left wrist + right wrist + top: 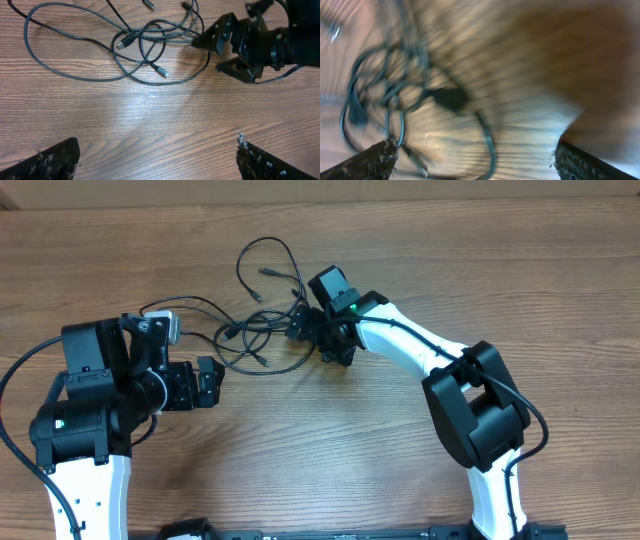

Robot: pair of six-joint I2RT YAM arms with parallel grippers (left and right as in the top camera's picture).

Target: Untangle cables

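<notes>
Right gripper [205,56]: jaws apart, nothing clamped between them. It sits at the right edge of the tangle, near the centre of the overhead frame. Its fingers are low to the wood and one cord loop runs just by the tips; contact with that loop cannot be confirmed. Its own wrist view is blurred and adds only that the fingers stand wide at the lower corners with cords ahead of them.

Left gripper [208,383]: jaws fully apart and empty. It is left of centre in the overhead frame, below and left of the tangle and not touching it.

Cables [255,330]: several thin black cords lying flat on the table [500,240], upper centre of the overhead frame, between the two grippers. One wide loop runs toward the top of the frame; the rest cross one another in a loose knot of overlapping loops. In the left wrist view a silver-tipped plug [161,71] lies free at the lower edge of the knot. A second plug [121,44] lies inside it, and two more ends show at the top edge.

Handling assessment: the cords look light, limp and smooth-jacketed. They should slide readily on the wood, offer no stiffness to push against, and drag their neighbours wherever they cross. A thin cord lying flat is hard to pinch, so slipping through the pads is likely.

Recommended hold: the plug body, or the cord directly behind it, on the free silver-tipped end. Draw it outward from the pile while the other gripper pins a crossing strand.

Separation is not yet achieved.
</notes>
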